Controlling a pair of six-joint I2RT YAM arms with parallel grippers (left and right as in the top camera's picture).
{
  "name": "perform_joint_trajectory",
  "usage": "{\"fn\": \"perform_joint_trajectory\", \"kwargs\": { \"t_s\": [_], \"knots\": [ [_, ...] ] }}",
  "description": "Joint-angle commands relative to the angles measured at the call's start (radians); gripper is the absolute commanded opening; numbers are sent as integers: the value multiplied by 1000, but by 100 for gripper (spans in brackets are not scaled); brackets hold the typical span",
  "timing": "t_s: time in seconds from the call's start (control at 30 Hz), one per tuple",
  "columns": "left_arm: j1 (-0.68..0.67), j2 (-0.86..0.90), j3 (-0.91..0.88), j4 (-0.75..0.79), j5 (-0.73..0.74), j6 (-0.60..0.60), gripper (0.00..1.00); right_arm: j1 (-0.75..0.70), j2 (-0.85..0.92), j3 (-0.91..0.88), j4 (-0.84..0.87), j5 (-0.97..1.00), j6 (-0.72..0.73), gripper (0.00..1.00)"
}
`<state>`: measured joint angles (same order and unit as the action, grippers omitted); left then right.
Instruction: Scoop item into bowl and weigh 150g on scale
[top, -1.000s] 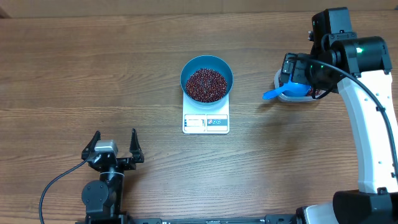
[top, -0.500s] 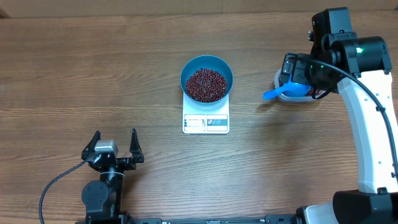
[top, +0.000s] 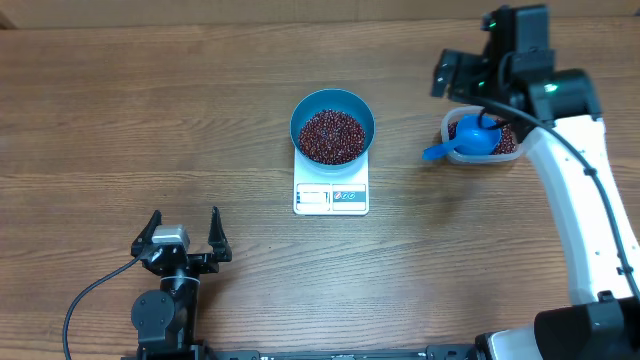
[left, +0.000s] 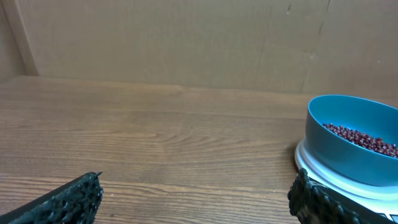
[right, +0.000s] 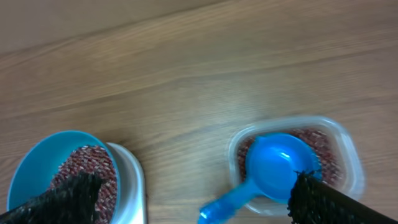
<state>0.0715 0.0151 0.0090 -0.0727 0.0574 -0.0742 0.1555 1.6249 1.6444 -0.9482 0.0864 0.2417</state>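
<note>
Both left claw (top: 184, 224) and right claw (right: 193, 199) gape empty; blue scoop (top: 470, 138) lies in clear tub (top: 515, 151).

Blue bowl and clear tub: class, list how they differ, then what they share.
The blue bowl is round, opaque; the clear tub rectangular, see-through. The bowl sits on the scale; the tub on the table. Only the tub holds the scoop, not the bowl. Both hold beans.

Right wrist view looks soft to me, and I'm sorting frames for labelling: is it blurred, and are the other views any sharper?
Right wrist: yes, soft throughout; the beans in the bowl smear into speckle and the scoop has fuzzy edges. Overhead: crisp, evenly lit, only faint shadows. Left wrist: bowl rim sharp, wood grain clear.
</note>
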Motion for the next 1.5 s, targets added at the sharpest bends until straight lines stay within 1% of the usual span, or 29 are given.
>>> {"fn": "perform_joint_trajectory", "kwargs": {
  "t_s": [0.0,0.3,0.47,0.5,0.53,0.67,0.77,0.87,1.17,1.27,1.4,1.47],
  "knots": [
    [-9,-11,-4,-1,13,15,100,30,-64,-95,79,-10,-16,100],
    [-9,-11,-4,-1,13,15,100,42,-269,-553,548,-22,-14,100],
    [-9,-11,-4,-1,13,15,100,42,-404,-821,879,-21,-15,100],
    [-9,-11,-4,-1,13,15,99,42,-444,-895,978,-21,-15,100],
    [-9,-11,-4,-1,13,15,100,42,-457,-920,1009,-21,-15,100],
    [-9,-11,-4,-1,13,15,99,42,-561,-1125,1238,-21,-16,100],
    [-9,-11,-4,-1,13,15,99,42,-632,-1257,1348,-22,-32,100],
    [-9,-11,-4,-1,13,15,99,42,-721,-1373,1392,-22,-61,100],
    [-9,-11,-4,-1,13,15,99,39,-1095,-1631,1381,-48,-186,100],
    [-9,-11,-4,-1,13,15,99,31,-1211,-1637,1262,-53,-223,100],
    [-9,-11,-4,-1,13,15,100,-1,-1351,-1637,1107,-55,-225,100],
    [-9,-11,-4,-1,13,15,100,-16,-1402,-1637,1058,-55,-225,100]
  ]
}}
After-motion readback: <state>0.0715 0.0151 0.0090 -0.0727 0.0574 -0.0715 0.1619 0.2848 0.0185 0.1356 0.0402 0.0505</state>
